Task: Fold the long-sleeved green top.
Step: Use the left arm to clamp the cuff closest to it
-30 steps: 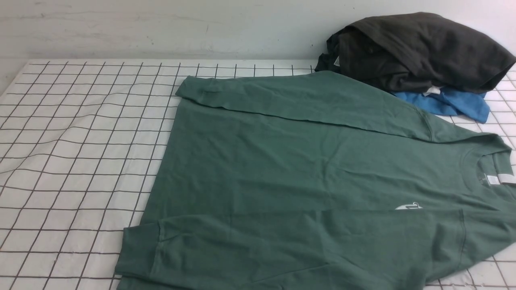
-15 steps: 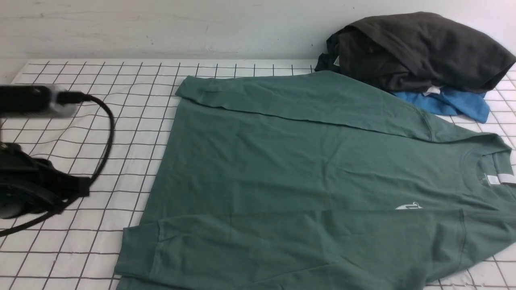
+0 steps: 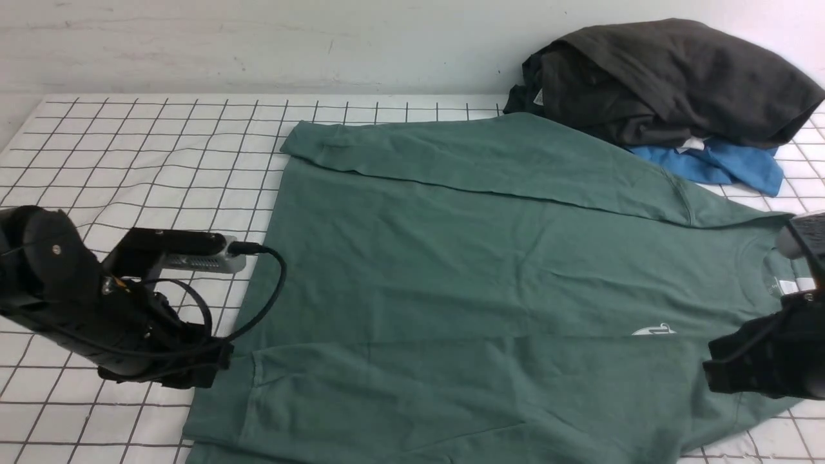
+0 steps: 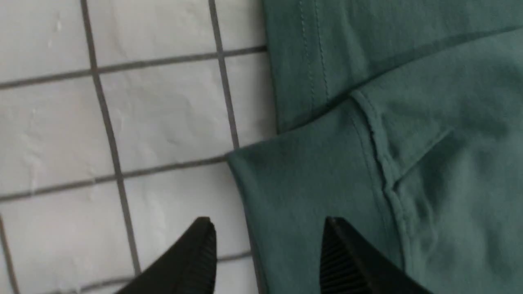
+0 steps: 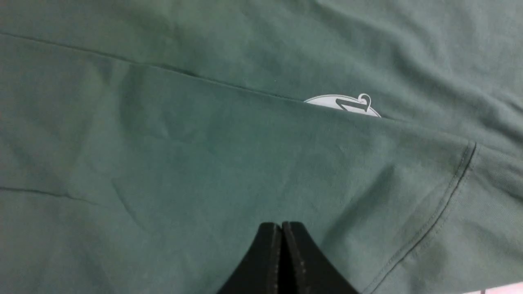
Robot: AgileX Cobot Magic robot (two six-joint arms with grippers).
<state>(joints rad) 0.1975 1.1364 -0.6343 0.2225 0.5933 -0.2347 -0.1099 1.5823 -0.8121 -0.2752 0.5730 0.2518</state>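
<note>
The left arm lay low over the near-left part of the table, its wrist camera and looped cable uppermost, with the left gripper (image 4: 267, 228) directed at the near corner of the green long-sleeved top (image 3: 464, 258). Its jaws stood apart: one finger was over the white checked cloth (image 3: 129, 161), the other over the near sleeve's cuff (image 4: 310, 196), and the cuff's edge ran between them (contact with the fabric could not be determined). The right arm entered from the right edge of the front view and was only partly in view. The right gripper (image 5: 281, 228) had its jaws pressed together with nothing between them, positioned above the near sleeve, close to the shoulder seam. A small white chest logo (image 5: 343, 105) was half covered by the folded sleeve; it showed a curved white shape with a dark mark, and no letters could be read. A white neck label (image 3: 787, 287) sat inside the collar, its print too small to read. The top was muted green, spread flat on the checked cloth with the neck toward the robot's right and the double-stitched hem toward the left. Both sleeves were folded inward across the body, one along the far edge and one along the near edge. A dark charcoal garment (image 3: 670, 77) lay heaped on a blue garment (image 3: 728, 164) at the far right, touching the top's far shoulder.
</note>
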